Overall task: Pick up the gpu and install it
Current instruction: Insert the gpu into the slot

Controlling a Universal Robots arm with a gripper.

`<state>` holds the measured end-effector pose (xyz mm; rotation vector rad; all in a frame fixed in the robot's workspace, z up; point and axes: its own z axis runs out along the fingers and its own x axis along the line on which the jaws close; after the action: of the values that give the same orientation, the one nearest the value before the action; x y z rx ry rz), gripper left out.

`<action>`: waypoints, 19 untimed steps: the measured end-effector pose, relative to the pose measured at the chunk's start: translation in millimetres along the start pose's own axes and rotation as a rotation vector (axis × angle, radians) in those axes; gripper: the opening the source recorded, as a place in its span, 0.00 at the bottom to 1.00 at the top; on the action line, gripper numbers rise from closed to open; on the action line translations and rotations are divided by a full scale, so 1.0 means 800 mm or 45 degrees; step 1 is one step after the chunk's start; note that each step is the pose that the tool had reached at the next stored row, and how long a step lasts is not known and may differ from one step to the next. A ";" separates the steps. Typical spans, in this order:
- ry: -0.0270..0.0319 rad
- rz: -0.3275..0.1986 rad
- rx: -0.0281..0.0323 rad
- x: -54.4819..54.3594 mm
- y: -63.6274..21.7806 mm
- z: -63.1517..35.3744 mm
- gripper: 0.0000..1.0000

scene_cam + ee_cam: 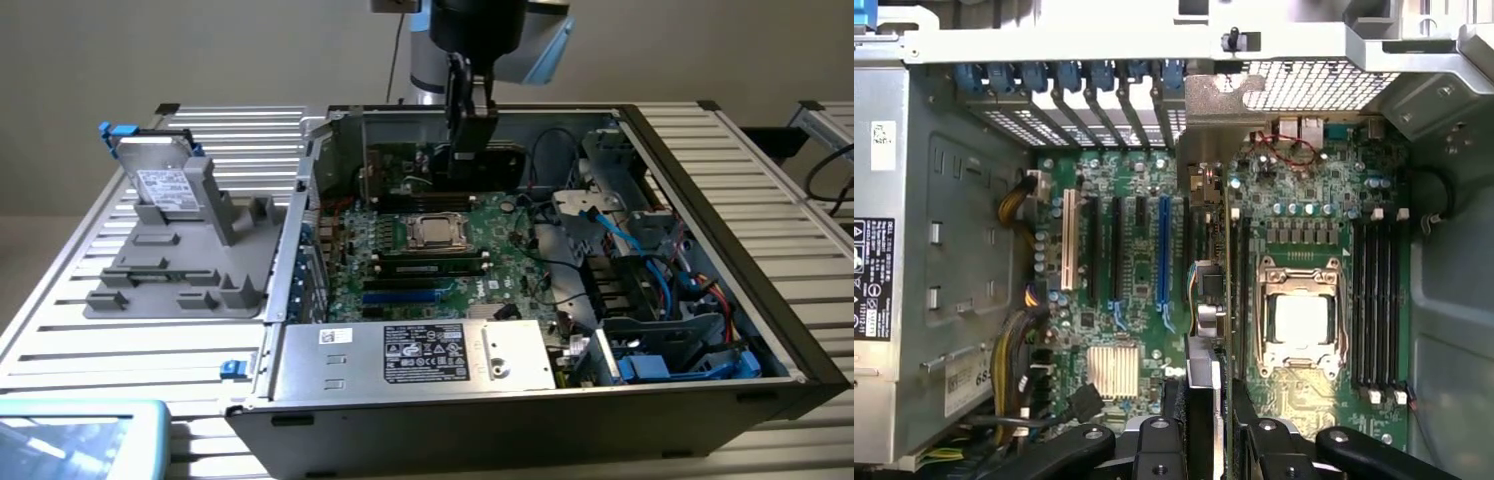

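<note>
Claw: we are seeing the claw [470,112] clenched on the gpu [475,150], pinching the card by its upper edge so that it is hanging upright inside the open computer case [721,180].
Gpu position: in the exterior view it is sitting at twelve o'clock from the CPU socket [434,232], over the far part of the motherboard [497,262].
Wrist check: we are looking down the card edge-on, the gpu [1201,365] standing between the fingers of the claw [1206,425], over the strip between the expansion slots [1116,250] and the CPU socket [1299,320].
Done: we are judging the pick-up finished, as the card is off the surface [120,350] and in the grip.
Left: the card is not looking seated; the slots are showing empty, so the install is remaining.
Bystanders: the hard drive [167,185] is resting in its grey holder at ten o'clock from the socket, and the power supply [427,355] is lying at six o'clock.
</note>
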<state>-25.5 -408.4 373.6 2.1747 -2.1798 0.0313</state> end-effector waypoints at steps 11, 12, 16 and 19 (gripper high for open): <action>0.0000 0.000 0.0000 0.006 0.004 0.006 0.28; 0.0002 0.000 0.0002 0.006 0.006 0.006 0.28; -0.0029 0.001 0.0136 0.007 0.019 0.008 0.28; -0.0074 0.001 0.0212 0.009 0.028 0.012 0.28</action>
<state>-48.1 -415.7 365.1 2.1854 -2.1913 0.0433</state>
